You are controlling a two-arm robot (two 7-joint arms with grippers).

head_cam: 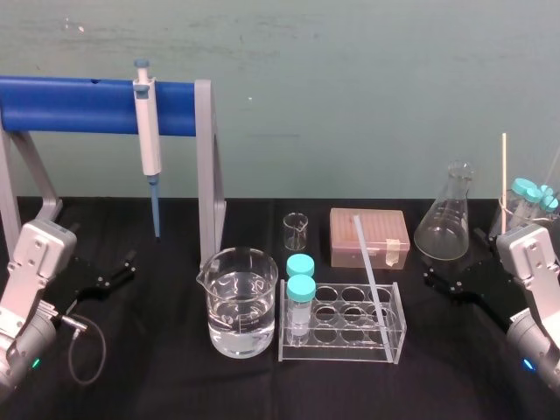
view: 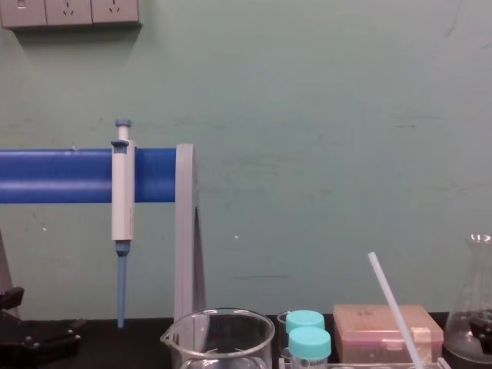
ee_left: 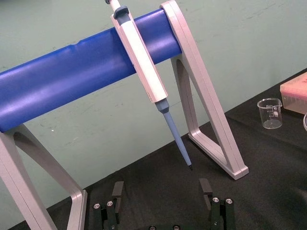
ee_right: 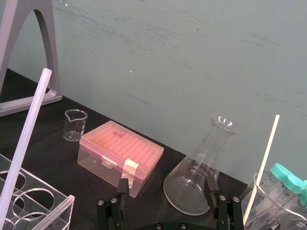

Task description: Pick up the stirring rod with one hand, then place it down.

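Nearest the head camera stands the clear plastic test-tube rack (head_cam: 337, 348) on the black desk (head_cam: 175, 385). The long translucent white stirring rod (head_cam: 371, 280) leans in its right end, top tilted back toward the pink tip box (head_cam: 385, 229). The left black pincer (head_cam: 116, 271) and the right black pincer (head_cam: 451, 282) rest low at either side, both spread wide and empty. Pickup hasn't begun. The closer right one would likely need to reach in, pinch the upper shaft and lift along the slant.
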